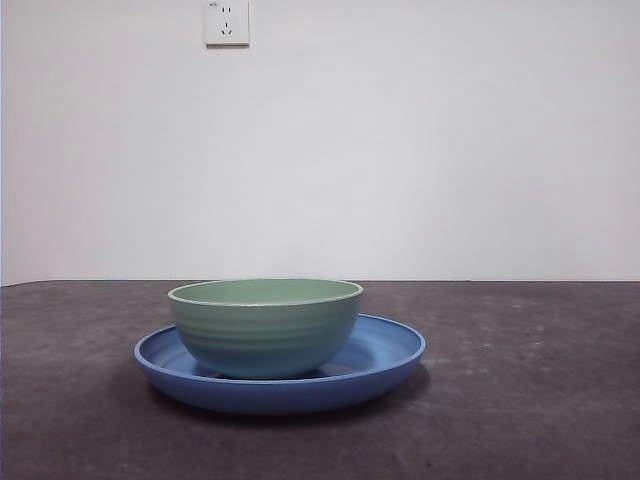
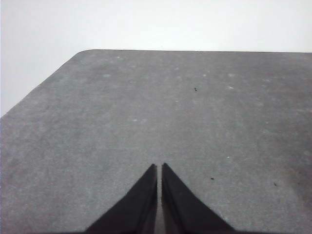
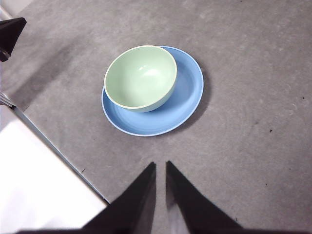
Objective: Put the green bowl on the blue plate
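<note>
Grey felt-like desk [image 1: 540,400]: one, dark and mottled, the largest thing here; it carries the dishes and runs back to a plain white wall.
Wall socket [image 1: 227,22]: one, white, high on that wall.
Blue plate [image 1: 390,350]: one, wide and shallow, flat on the desk near the middle of the front view.
Green bowl [image 1: 265,325]: one, upright and empty, resting inside the plate; from the right wrist view it sits off-centre, crowding one side of the rim rather than the middle.
Task's standing: judged from how things lie, the bowl is on the plate and nothing holds it, so the job looks done.
Right hand [image 3: 161,168]: one, raised clear of the dishes and looking down on them; its two jaws sit close with only a thin gap at the tips, gripping nothing.
Left hand [image 2: 159,168]: one, over bare desk well apart from the dishes; its jaws sit nearly touching, also holding nothing.
Dark tip at the corner of the right wrist view: too little shows to say what it is.
Risk one: the bowl's off-centre seat means a knock to the desk or plate could slide it against the sloping rim; both surfaces look glossy and slick.
Risk two: a right arm sweeping low on its way out could clip the bowl's rim and tip it.
Risk three: small, since both arms wait away from the dishes.
</note>
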